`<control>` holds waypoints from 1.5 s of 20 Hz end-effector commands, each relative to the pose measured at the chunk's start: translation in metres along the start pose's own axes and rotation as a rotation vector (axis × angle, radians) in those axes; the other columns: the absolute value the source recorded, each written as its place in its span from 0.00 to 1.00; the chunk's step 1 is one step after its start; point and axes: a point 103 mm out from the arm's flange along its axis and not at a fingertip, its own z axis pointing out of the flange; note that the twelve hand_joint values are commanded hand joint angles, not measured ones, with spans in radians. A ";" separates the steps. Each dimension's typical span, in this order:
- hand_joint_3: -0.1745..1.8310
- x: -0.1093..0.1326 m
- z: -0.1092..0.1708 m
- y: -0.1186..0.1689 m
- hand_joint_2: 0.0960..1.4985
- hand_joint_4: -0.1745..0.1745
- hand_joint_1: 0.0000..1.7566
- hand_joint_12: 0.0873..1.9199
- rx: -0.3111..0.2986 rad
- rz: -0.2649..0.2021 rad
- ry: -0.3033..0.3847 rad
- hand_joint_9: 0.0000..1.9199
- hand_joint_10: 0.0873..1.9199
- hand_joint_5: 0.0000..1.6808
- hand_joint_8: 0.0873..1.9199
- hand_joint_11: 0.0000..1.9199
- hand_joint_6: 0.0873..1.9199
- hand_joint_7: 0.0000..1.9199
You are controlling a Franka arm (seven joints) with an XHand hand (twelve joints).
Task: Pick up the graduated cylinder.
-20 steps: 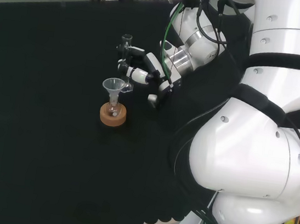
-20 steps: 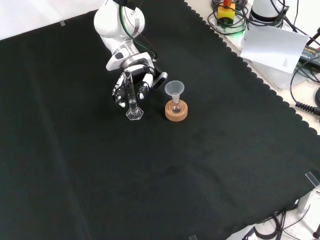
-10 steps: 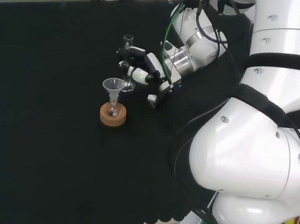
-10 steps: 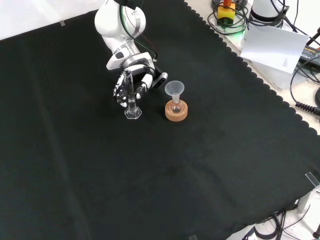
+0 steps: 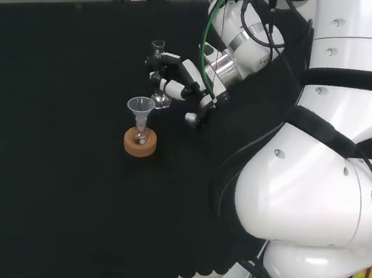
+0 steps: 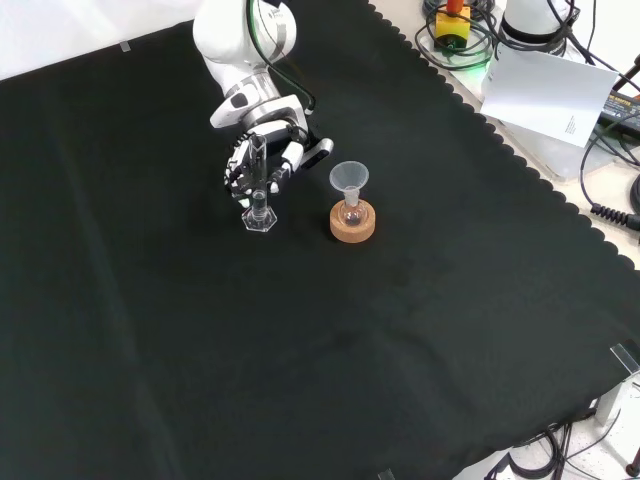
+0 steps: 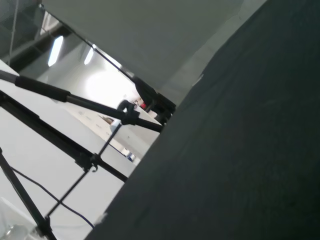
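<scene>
We see the hand reaching in from the top of the front view, its fingers curled around the graduated cylinder, which stands upright in the grip. The cylinder's clear base looks a touch above the black cloth, though we cannot tell for sure whether it is touching. In the head view the hand sits left of the big white arm links, wrapped around the cylinder with the rim poking out on top.

Just right of the cylinder in the front view stands a small flask on a cork ring, with a clear funnel set in its neck. The hand and that flask are near but apart.

The cloth has a scalloped edge. Past it, at the front view's upper right, we spot a white sheet of paper and some cables. The wrist view shows dark cloth and black tripod legs before a bright room.
</scene>
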 end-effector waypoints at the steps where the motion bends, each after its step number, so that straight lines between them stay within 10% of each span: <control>1: 0.00 0.006 -0.014 0.000 0.88 0.49 0.66 0.52 0.110 -0.013 -0.128 0.52 0.16 0.40 0.35 0.44 0.33 0.37; 14: 0.00 0.052 -0.072 -0.017 0.87 0.45 0.67 0.48 0.243 0.084 -0.301 0.56 0.14 0.44 0.33 0.49 0.31 0.41; 30: 0.00 0.122 -0.119 -0.117 0.87 0.46 0.67 0.47 0.322 0.216 -0.469 0.58 0.12 0.46 0.32 0.50 0.30 0.43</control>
